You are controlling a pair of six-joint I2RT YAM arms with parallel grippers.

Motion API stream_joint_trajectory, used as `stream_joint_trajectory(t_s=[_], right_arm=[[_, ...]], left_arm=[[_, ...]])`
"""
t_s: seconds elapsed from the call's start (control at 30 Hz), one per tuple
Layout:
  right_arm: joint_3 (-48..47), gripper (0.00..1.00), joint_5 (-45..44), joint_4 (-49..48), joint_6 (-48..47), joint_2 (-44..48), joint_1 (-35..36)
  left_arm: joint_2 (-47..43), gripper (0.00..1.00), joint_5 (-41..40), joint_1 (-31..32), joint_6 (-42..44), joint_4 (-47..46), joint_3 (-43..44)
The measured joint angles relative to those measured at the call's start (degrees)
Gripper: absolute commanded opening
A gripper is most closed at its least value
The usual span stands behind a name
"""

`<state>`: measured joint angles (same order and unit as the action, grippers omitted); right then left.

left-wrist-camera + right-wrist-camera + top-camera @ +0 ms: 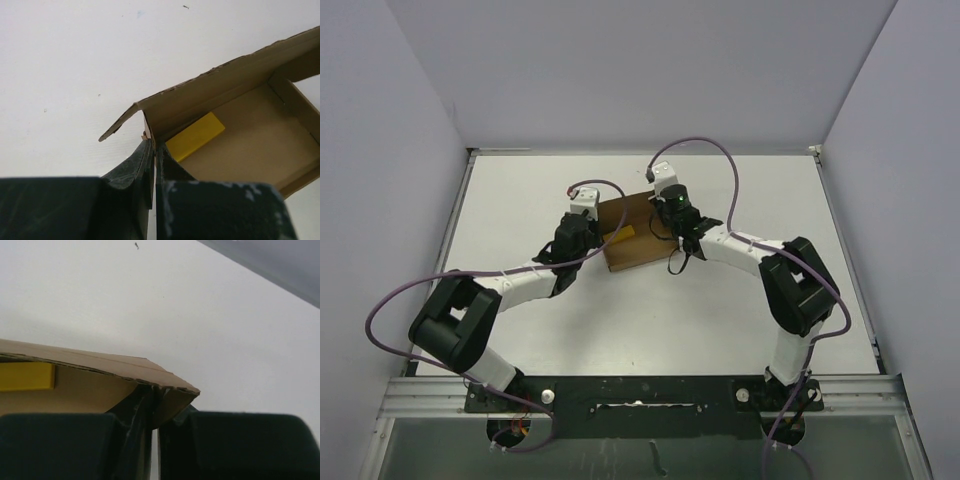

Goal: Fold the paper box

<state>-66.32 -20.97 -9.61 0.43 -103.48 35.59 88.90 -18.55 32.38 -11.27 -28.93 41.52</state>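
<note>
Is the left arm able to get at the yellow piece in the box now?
Probably not yet: the left gripper is shut on the box wall. Once released, the yellow piece lies uncovered just beyond it.

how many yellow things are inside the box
1. The yellow block lies flat on the floor of the paper box, near the corner where the left gripper pinches it. Part of the inside is out of sight, so another could be hidden.

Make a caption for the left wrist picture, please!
The left gripper pinches a wall of the open paper box, a yellow block lying inside.
</note>
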Motion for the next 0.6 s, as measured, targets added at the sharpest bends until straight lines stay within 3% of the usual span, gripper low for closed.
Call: stream_joint_trajectory(t_s=[0.23,0.6], right_arm=[[-2.8,0.0,0.9,-3.6,-4.8,-2.7,-0.4],[-0.9,0.01,2.9,-3.0,-0.6,-2.7,-1.2]], left_arm=[[0.0,0.0,1.0,-0.8,0.0,0.2,0.0],[0.0,0.0,2.5,-0.8,0.0,0.7,0.0]])
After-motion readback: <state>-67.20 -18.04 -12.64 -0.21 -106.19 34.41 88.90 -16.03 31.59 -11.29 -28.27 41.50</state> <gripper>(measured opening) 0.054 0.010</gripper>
